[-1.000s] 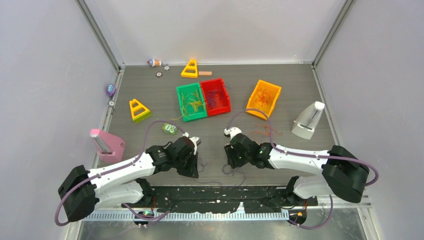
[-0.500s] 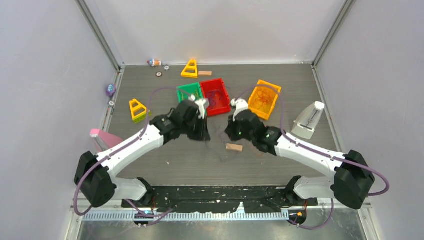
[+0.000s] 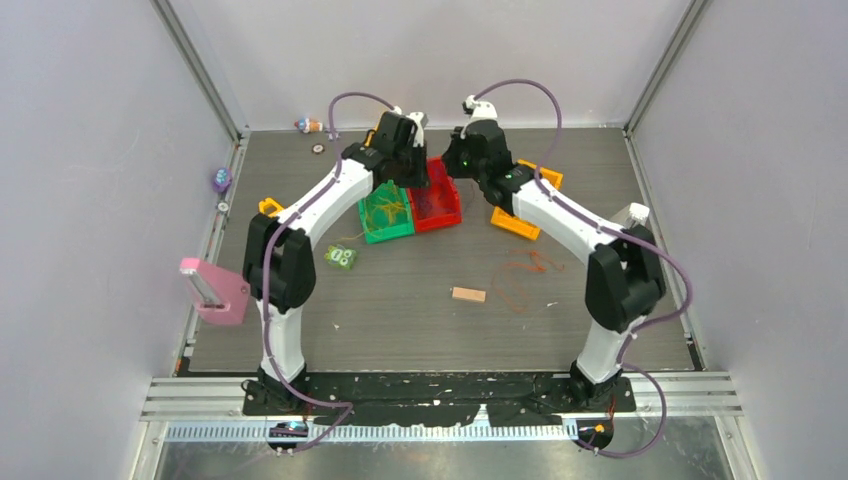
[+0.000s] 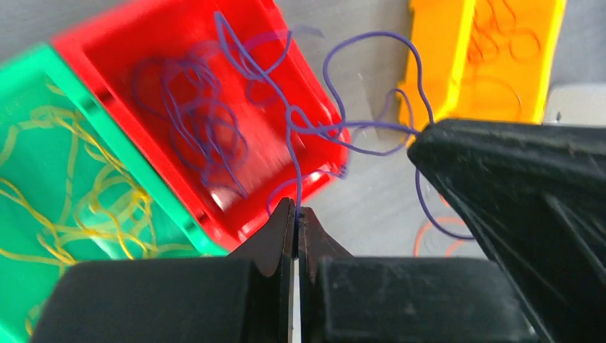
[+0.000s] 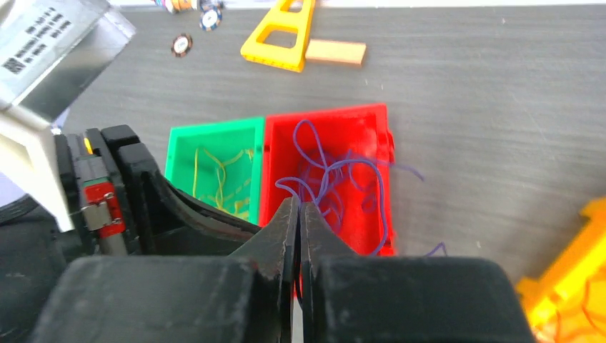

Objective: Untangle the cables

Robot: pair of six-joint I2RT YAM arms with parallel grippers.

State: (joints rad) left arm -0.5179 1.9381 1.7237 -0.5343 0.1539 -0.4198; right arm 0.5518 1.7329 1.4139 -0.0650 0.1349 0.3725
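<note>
Both arms have swung away from the middle of the surface since the earlier frame and now reach to the far edge. The left arm and right arm meet above the red bin.

- Left jaws: pressed together on a purple cable, which rises straight out of the pinch.
- Right jaws: also closed. In the left wrist view the same strand runs to their tip, so we judge it is pinched at both ends (the contact itself is hidden).
- The strand hangs in loose loops between the two arms, over the near right corner of the red bin. More purple cables lie heaped inside.
- Yellow cables sit in the green bin, touching the red bin's left side. Orange ones sit in the orange bin, to the right of the red bin.
- Loose orange-red cables lie right of the surface's centre, near a wooden block.

Handling: we judge the cable to be almost weightless and flexible but slightly springy. It keeps its kinks and snags on its neighbours. It is thin enough to slip from flat jaws, so we would grip at a free end or a straight run, not in a knot. Pulling apart slowly should show whether the loops open or tighten. A snagged strand could drag the heap out.
</note>
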